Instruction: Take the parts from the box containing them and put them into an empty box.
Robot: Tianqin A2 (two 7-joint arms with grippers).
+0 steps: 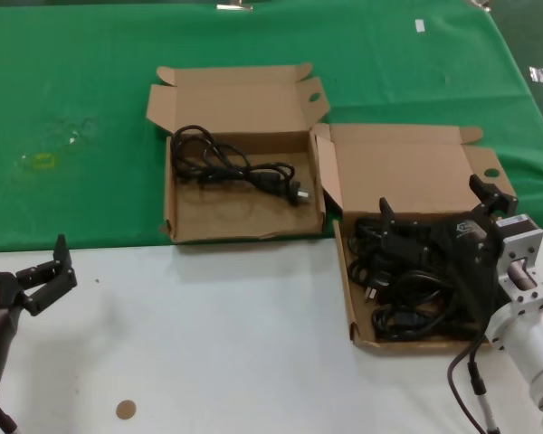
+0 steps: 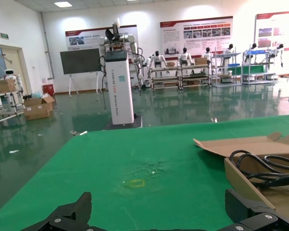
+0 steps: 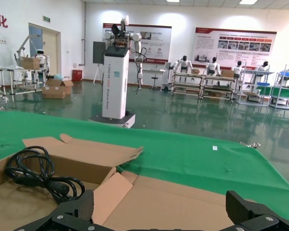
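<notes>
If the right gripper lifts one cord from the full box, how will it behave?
Probably floppy: the cords lie in loose loops. Likely to snag neighbours, since they are piled tangled in the box. The open right gripper hovers above them.

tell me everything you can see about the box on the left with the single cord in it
The left box is a shallow tray of brown corrugated cardboard, with its hinged lid folded open toward the far side and a round hole in one lid flap. It sits flat, mostly on the green cloth, its near edge about at the white table surface. One coiled black power cord lies in the far half of its floor. No gripper touches it, and it stands beside the second box.
</notes>
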